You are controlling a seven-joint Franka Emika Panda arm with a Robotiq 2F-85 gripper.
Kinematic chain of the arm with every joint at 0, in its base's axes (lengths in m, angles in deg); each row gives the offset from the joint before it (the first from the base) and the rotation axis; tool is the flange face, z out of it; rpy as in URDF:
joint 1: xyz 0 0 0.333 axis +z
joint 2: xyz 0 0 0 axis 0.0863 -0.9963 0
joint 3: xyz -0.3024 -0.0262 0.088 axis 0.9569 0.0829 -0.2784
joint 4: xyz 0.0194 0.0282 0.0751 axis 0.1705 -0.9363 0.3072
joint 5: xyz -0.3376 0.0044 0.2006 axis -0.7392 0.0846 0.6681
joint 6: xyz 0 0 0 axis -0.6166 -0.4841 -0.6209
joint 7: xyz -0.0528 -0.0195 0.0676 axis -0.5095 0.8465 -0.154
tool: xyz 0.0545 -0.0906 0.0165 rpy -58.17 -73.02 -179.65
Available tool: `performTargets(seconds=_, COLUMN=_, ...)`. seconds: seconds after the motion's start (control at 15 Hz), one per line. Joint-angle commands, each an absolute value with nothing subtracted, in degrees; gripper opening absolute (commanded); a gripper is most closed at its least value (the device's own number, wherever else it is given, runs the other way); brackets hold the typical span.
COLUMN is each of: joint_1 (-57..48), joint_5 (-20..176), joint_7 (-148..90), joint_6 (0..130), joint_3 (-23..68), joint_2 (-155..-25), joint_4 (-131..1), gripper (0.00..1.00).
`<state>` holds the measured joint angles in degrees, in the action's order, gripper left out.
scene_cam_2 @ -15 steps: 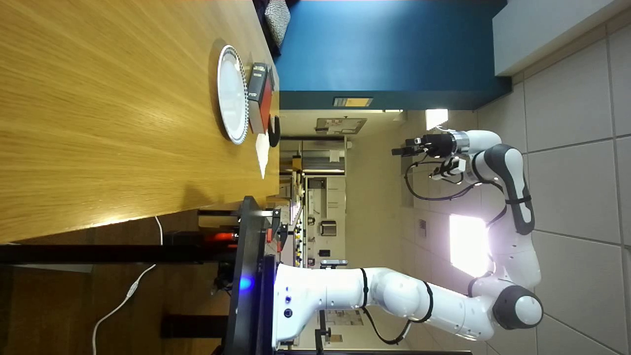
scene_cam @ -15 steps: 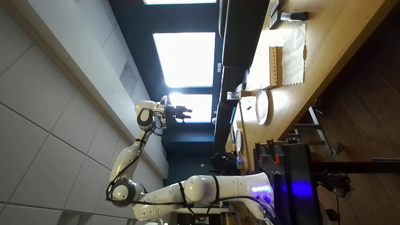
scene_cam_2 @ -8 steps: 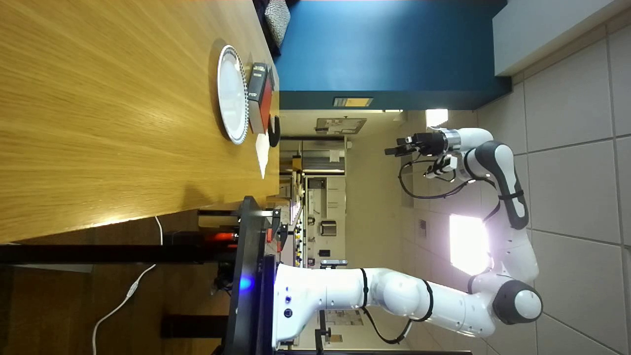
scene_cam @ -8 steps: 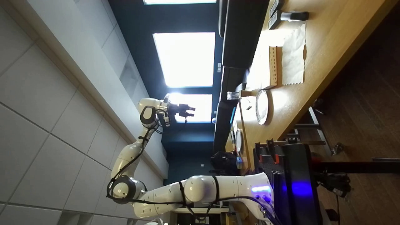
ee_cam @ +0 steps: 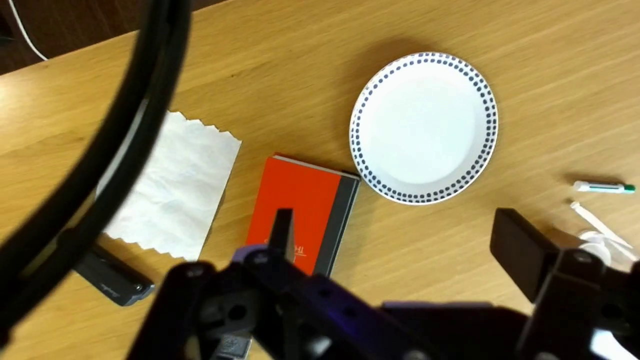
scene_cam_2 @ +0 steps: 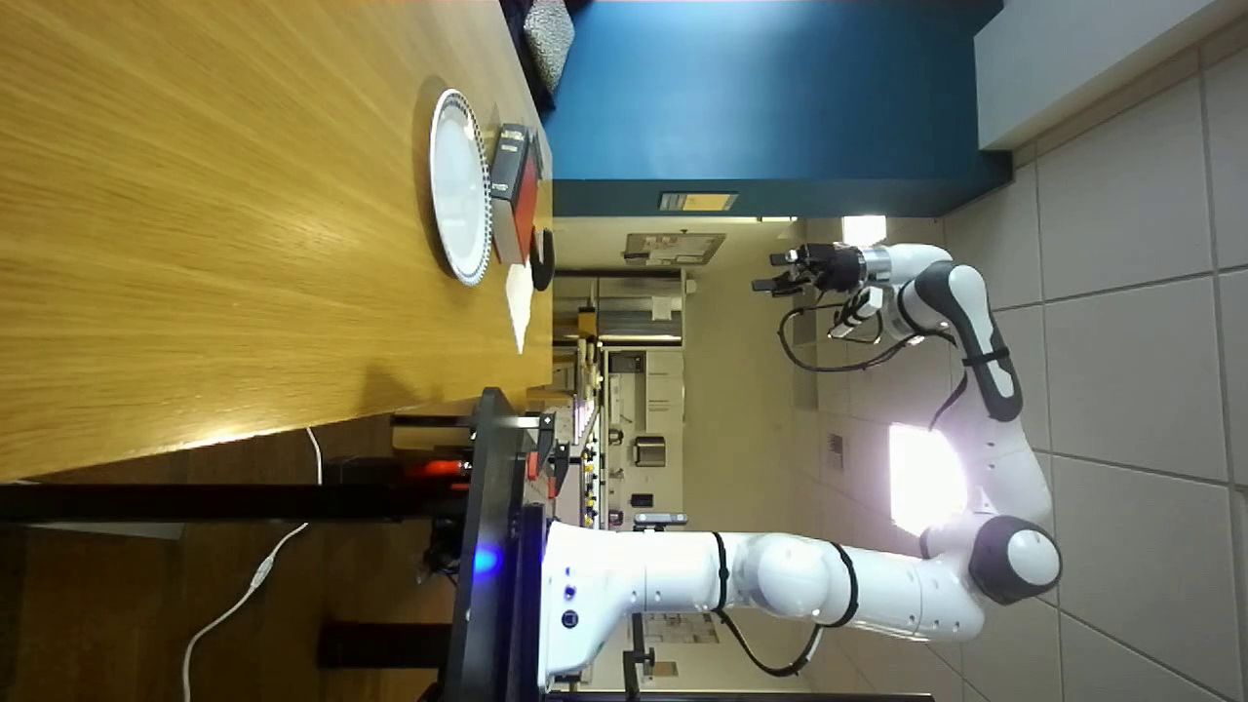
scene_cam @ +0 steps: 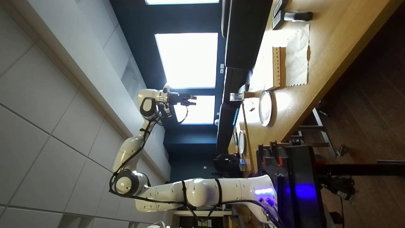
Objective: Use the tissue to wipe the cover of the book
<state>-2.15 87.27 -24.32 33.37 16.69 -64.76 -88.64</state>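
Observation:
The book lies flat on the wooden table, with a red cover and dark spine (ee_cam: 300, 200) in the wrist view. It shows in both exterior views (scene_cam: 276, 65) (scene_cam_2: 526, 207), which stand sideways. The tissue is a white sheet with jagged edges (ee_cam: 175, 200), flat on the table beside the book; it also shows in both exterior views (scene_cam: 297, 60) (scene_cam_2: 520, 297). A cable hides part of it in the wrist view. My gripper (ee_cam: 392, 225) is open and empty, high above the table in both exterior views (scene_cam: 193, 100) (scene_cam_2: 770, 273). Its finger hides part of the book.
A white plate with a dotted rim (ee_cam: 422, 127) sits close against the book's corner. A black stapler-like object (ee_cam: 117, 277) lies by the tissue. A pen (ee_cam: 602, 187) and small white items (ee_cam: 597, 247) lie on the other side. A clear-topped object (scene_cam: 245, 96) stands behind the plate.
The gripper has moved away from the robot's base and sunk slightly, still high above the table. The book, tissue and plate have not moved.

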Motion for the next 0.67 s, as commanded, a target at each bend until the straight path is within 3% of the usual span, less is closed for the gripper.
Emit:
performTargets(seconds=0.0, joint_1=-3.61, joint_5=86.33, joint_7=-26.84, joint_6=32.81, joint_3=17.56, joint_2=-70.91, joint_4=-79.86, gripper=1.00)
performTargets(seconds=0.6, joint_1=-7.74, joint_5=87.05, joint_7=-26.19, joint_6=31.15, joint_3=21.48, joint_2=-82.79, joint_4=-66.16, gripper=1.00)
